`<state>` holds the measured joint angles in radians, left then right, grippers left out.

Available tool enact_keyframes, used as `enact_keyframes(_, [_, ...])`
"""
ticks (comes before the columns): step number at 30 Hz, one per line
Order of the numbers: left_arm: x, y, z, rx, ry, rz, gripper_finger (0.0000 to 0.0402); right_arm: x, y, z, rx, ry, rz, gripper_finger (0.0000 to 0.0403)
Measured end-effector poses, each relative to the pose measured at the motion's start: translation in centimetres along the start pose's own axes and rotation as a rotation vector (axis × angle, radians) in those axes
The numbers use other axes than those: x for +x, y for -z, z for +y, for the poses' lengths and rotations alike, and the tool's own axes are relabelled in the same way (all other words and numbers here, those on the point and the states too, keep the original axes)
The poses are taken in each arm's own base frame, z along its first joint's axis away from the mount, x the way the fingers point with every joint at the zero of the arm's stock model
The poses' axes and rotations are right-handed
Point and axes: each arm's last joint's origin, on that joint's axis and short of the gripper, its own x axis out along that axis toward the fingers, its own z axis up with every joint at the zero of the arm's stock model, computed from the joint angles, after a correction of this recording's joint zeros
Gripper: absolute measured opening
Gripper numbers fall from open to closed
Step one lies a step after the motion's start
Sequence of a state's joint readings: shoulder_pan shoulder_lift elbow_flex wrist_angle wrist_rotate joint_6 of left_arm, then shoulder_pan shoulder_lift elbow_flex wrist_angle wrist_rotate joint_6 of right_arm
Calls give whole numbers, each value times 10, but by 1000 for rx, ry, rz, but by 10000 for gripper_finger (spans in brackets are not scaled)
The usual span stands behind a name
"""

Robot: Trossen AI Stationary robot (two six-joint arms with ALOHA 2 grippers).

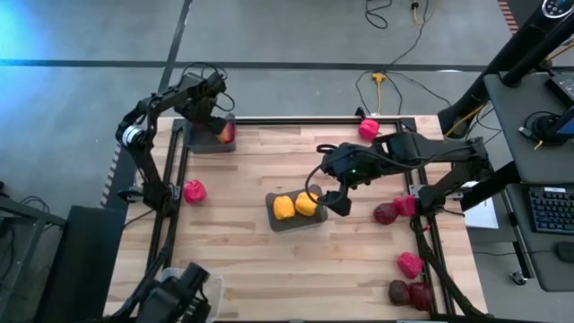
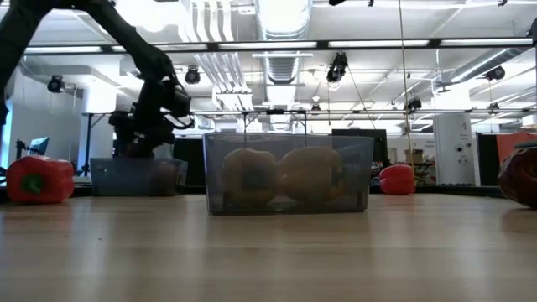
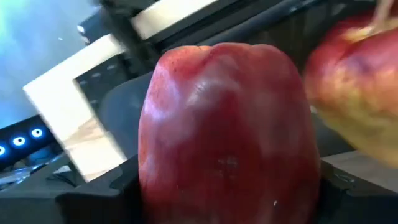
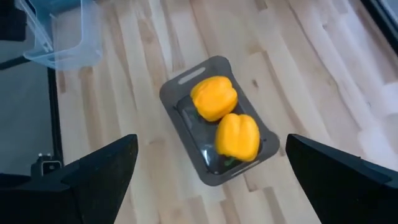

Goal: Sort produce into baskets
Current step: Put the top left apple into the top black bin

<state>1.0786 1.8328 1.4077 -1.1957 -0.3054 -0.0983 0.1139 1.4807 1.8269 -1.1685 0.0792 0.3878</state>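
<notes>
Wooden table bears baskets, peppers, apples.

My bench is a light wood table on grey floor. Yellow cable trails on the floor past the far edge. On my right, a desk with a keyboard. Ceiling light strips show beyond the table.

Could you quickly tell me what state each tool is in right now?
Left tool: around a red apple over the far-left bin; grip cannot be told.
Right tool: open, empty.
</notes>
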Motion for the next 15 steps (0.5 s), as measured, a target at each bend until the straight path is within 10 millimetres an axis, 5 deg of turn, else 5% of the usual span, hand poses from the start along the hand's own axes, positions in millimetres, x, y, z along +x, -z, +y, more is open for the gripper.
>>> enact_keyframes(9, [6,-10,0,-39,-75,30,334,-10,-6,0,4,-11,-32,400])
enact_keyframes(15, [-20,-8,4,-41,-78,31,346,-13,-8,-1,-30,-12,-46,400])
